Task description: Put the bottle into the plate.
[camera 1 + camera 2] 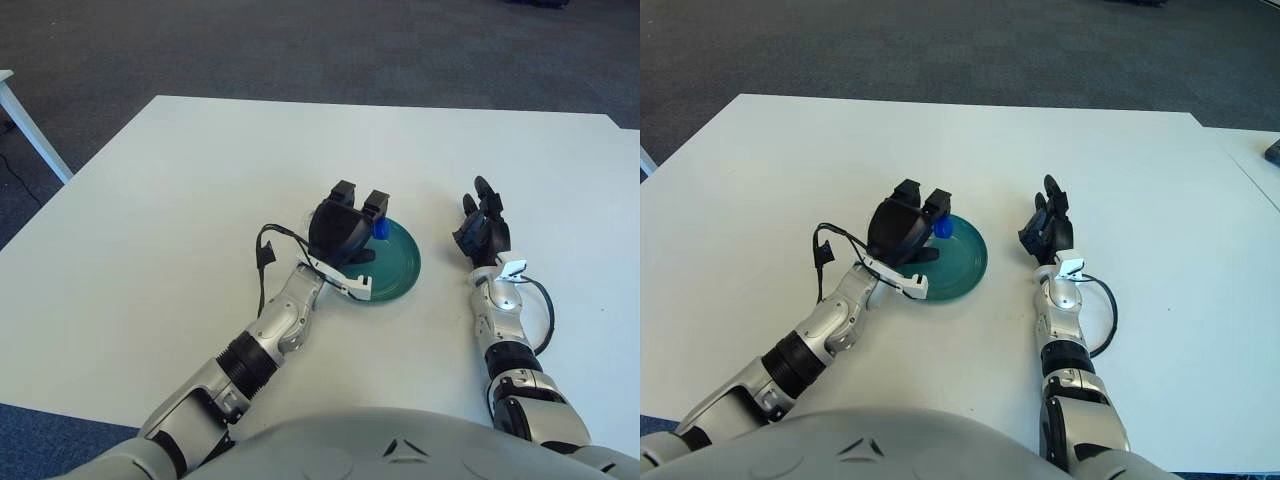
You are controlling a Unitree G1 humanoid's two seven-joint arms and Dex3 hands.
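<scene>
A teal-green plate [402,268] lies on the white table [200,180], near its middle. My left hand [347,228] hangs over the plate's left part with its fingers curled around the bottle. Only the bottle's blue cap [381,230] shows, sticking out to the right of the fingers above the plate; the rest is hidden by the hand. I cannot tell whether the bottle touches the plate. My right hand [482,226] shows to the right of the plate, apart from it, with its fingers stretched out and holding nothing.
The table's far edge runs across the back, with dark carpet beyond it. A white leg of another table [30,125] stands at the far left. A second table with a dark object [1272,150] adjoins on the right.
</scene>
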